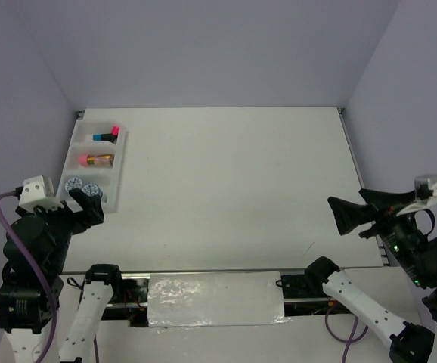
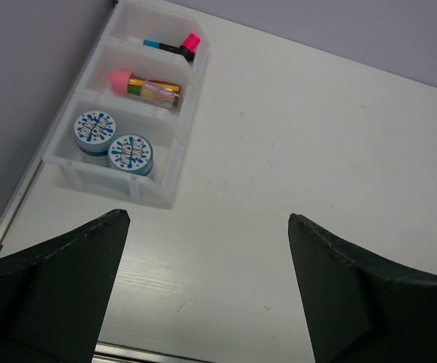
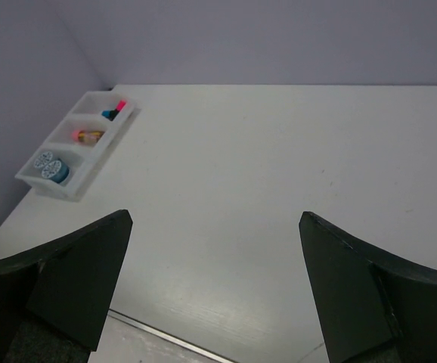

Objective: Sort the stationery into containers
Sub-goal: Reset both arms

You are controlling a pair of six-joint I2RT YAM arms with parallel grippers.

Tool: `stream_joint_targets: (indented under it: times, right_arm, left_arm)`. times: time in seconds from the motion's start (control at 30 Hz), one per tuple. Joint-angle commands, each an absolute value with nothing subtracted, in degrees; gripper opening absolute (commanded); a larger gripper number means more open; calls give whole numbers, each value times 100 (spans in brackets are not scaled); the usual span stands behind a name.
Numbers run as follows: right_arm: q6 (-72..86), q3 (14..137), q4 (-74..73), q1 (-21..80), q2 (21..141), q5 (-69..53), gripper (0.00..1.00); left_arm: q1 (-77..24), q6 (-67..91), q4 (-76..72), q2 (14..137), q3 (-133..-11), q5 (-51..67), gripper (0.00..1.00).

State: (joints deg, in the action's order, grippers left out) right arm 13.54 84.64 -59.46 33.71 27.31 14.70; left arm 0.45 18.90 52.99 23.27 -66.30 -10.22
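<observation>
left wrist view: my left gripper [image 2: 207, 221] has its fingers spread wide with nothing between them. the tray [image 2: 158, 198] lies just ahead of it and off to its left, with its near wall close to the left fingertip. the tray's long axis runs away from the gripper, so the three compartments stack one behind another.

the nearest compartment holds the two blue rolls [image 2: 94, 128], lying flat and side by side. in the middle compartment the tube [image 2: 147, 87] lies across the tray's long axis, pink cap pointing left. in the farthest one i see the pink-capped marker [image 2: 190, 41] and the blue-capped marker [image 2: 156, 44]. i can't make out the orange-capped marker in any view, so it may be tucked under those two.

from overhead, my right gripper [image 1: 345, 214] also stands open and empty. it sits well apart from the tray, with the whole width of the table [image 1: 241, 174] between them. the left arm is plainly the nearer one.

i see nothing loose on the table ahead of either gripper, so i judge the sorting all but done. any further reach would be the left arm's, straight forward and slightly left along the tray's length.
</observation>
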Motion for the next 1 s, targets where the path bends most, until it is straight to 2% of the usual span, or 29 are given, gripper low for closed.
stream_joint_targets:
  times: [0.0,0.2,0.97]
  right_arm:
    - [1274,8245,-5968,3366,2339,1187,100]
    - [1345,8033,-6161,3357,2215,1222,100]
    - [1617,7304,-5370,3358,2136,1520,100]
  left_arm:
    - [-123,2179,5634,2189,-6655,-1011,99]
    - [-123,2206,5283,1943,-6205,-633,99]
    - [-123,2048,4922,1863,-5959,-844,99]
